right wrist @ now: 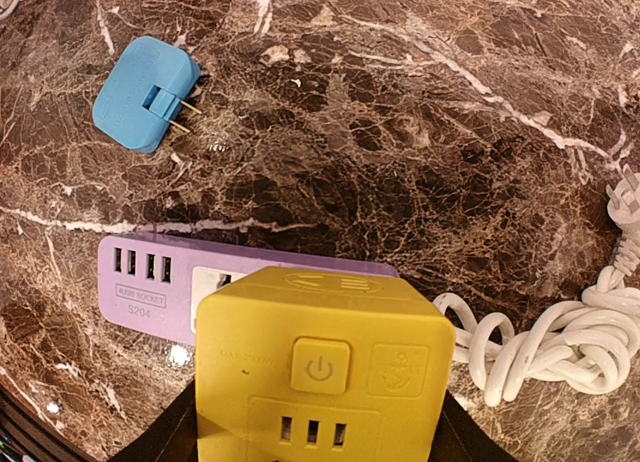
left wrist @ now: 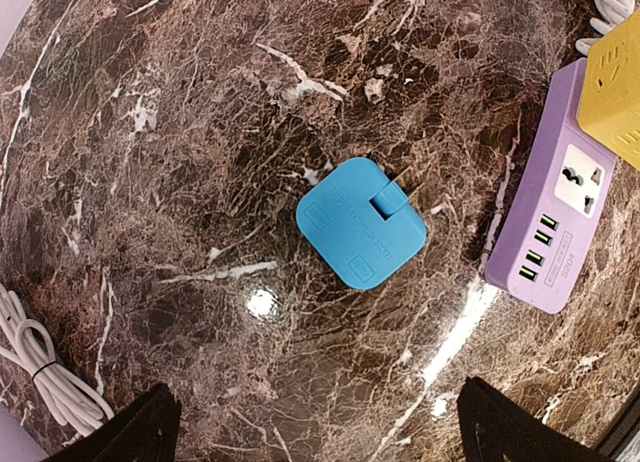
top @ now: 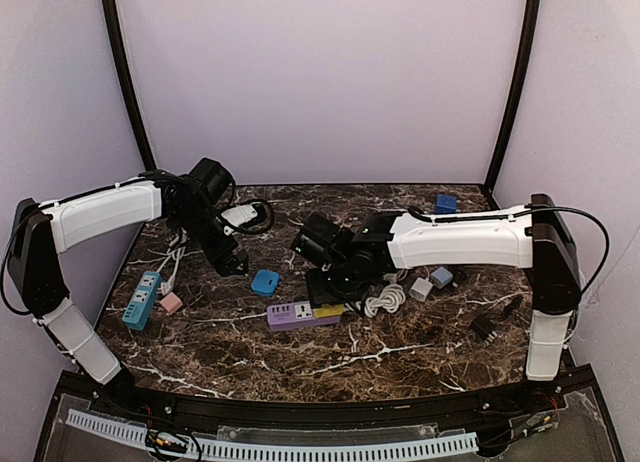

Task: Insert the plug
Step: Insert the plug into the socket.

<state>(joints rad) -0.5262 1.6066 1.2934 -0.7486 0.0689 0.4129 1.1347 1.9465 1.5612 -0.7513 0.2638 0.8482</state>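
The marble table (top: 300,357) is carrying a purple power strip (top: 300,315). The right gripper (right wrist: 318,437) is clamping a yellow cube (right wrist: 320,362) over the strip's socket. Seating looks unfinished, though that is hard to tell. The left gripper (left wrist: 320,430) is hanging wide open and empty above a blue plug (left wrist: 360,222) lying well apart from the strip. Both wrist views are showing its prongs.

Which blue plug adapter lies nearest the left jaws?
The light blue square adapter beside the purple power strip, centre table; the dark blue adapter sits far off at the back right edge.
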